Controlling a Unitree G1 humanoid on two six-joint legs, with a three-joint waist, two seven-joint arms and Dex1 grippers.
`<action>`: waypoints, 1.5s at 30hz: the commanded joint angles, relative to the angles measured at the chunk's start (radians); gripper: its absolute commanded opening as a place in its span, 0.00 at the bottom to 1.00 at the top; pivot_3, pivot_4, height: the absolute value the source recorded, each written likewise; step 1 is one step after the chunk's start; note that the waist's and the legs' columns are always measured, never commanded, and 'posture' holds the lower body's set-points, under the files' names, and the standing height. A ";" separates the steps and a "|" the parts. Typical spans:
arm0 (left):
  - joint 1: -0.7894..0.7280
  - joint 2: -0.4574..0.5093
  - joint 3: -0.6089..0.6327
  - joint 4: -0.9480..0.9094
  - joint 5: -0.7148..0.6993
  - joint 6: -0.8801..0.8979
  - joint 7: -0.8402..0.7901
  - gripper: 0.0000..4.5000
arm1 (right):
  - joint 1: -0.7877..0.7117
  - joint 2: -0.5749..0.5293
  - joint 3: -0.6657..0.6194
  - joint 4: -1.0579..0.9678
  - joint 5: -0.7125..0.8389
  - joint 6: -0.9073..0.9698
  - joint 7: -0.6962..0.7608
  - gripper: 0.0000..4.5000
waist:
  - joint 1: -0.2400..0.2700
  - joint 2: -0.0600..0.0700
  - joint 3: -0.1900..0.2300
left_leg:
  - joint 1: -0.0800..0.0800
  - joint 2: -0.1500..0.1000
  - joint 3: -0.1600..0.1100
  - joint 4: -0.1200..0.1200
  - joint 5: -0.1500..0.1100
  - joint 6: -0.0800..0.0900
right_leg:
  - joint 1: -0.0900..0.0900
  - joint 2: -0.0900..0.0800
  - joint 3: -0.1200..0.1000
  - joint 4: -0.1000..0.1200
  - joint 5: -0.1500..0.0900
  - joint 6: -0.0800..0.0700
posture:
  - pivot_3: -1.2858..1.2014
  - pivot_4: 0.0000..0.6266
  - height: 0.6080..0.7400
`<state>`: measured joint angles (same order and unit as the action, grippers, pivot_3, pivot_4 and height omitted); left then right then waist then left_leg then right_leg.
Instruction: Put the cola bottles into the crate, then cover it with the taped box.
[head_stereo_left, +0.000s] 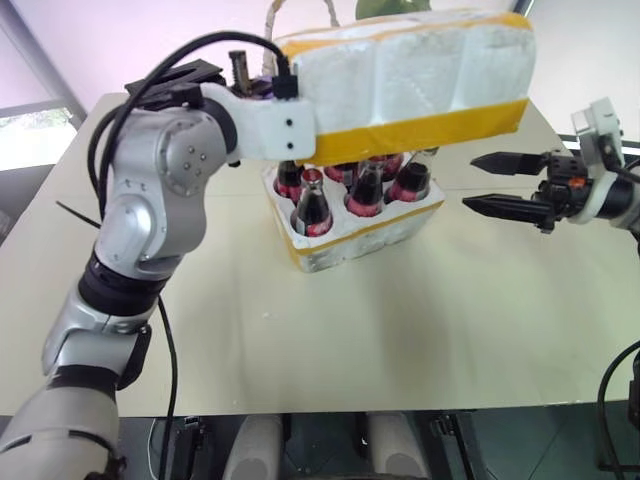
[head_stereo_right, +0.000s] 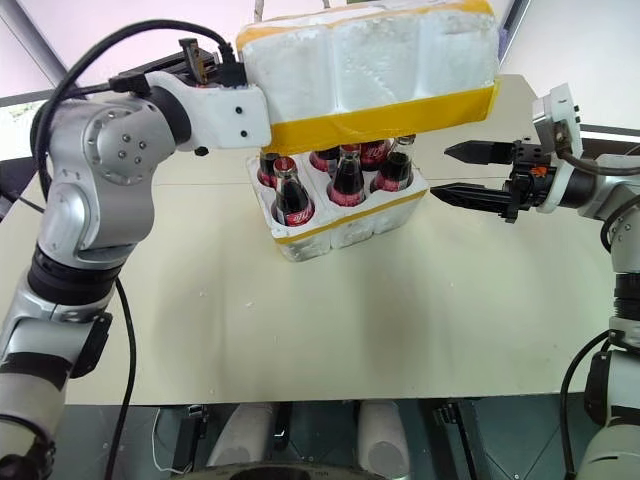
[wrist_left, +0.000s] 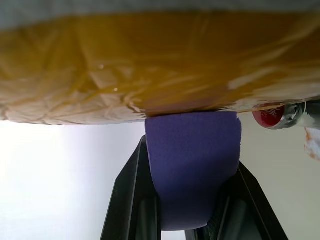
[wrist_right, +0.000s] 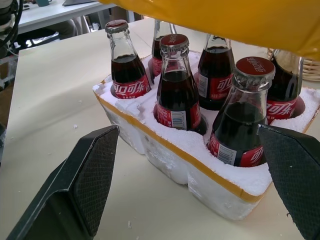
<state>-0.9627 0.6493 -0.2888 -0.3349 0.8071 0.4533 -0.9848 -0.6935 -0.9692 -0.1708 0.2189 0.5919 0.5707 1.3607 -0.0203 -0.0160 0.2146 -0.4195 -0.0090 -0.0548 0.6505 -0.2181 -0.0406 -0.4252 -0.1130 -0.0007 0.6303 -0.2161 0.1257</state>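
The crate (wrist_right: 190, 150) stood on the table (head_stereo_left: 420, 330), nearer its far edge than its near one and roughly midway between the side edges, one corner turned toward the robot. All six wells held a bottle (wrist_right: 176, 85), each upright with its red cap on; a yellow band ran round the crate's foam wall.

The box (head_stereo_left: 410, 85) hung in the air directly over the crate, tilted a little, its lower yellow band just above the caps and not resting on them. In the left wrist view a red cap (wrist_left: 269, 115) showed just below the box's yellow underside (wrist_left: 150, 70). The left gripper (wrist_left: 192, 150) was clamped shut on the box at the end toward the robot's left, a purple pad pressed up against the taped edge; how much of the rim sat between its fingers was hard to judge, since the box hid most of the grip.

The right gripper (head_stereo_left: 495, 183) hovered off the crate's right side, near it but apart from it, pointing level toward the bottles. Its two black fingers (wrist_right: 80, 185) were spread wide with nothing between them, and they touched neither crate nor box.

A wicker basket (wrist_right: 310, 70) sat behind the crate near the table's far edge.
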 joint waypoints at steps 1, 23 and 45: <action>0.034 0.032 0.014 -0.034 0.022 0.005 -0.027 0.11 | -0.013 -0.007 -0.028 -0.014 0.009 -0.005 0.000 1.00 | 0.001 0.000 0.000 | 0.000 0.000 0.000 0.000 0.000 0.000 | 0.000 0.000 0.000 0.000 0.000 0.000 | 0.52 0.24 1.00; -0.013 0.138 0.030 -0.044 0.074 -0.094 -0.078 0.11 | -0.049 0.017 0.013 0.094 -0.071 -0.082 0.027 1.00 | 0.000 0.000 0.000 | 0.000 0.000 0.000 0.000 0.000 0.000 | 0.000 0.000 0.000 0.000 0.000 0.000 | 0.52 0.24 1.00; 0.095 0.066 0.061 -0.174 -0.038 -0.022 -0.214 0.99 | -0.091 0.034 0.032 0.174 -0.107 -0.096 0.047 1.00 | 0.001 0.000 0.000 | 0.000 0.000 0.000 0.000 0.000 0.000 | 0.000 0.000 0.000 0.000 0.000 0.000 | 0.52 0.24 1.00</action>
<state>-0.8655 0.7061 -0.2636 -0.4677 0.7834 0.4170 -1.1902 -0.7576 -0.9237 -0.1250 0.3945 0.4844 0.4920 1.4012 -0.0189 -0.0158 0.2145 -0.4195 -0.0088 -0.0547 0.6506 -0.2181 -0.0405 -0.4251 -0.1127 -0.0006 0.6304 -0.2161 0.1256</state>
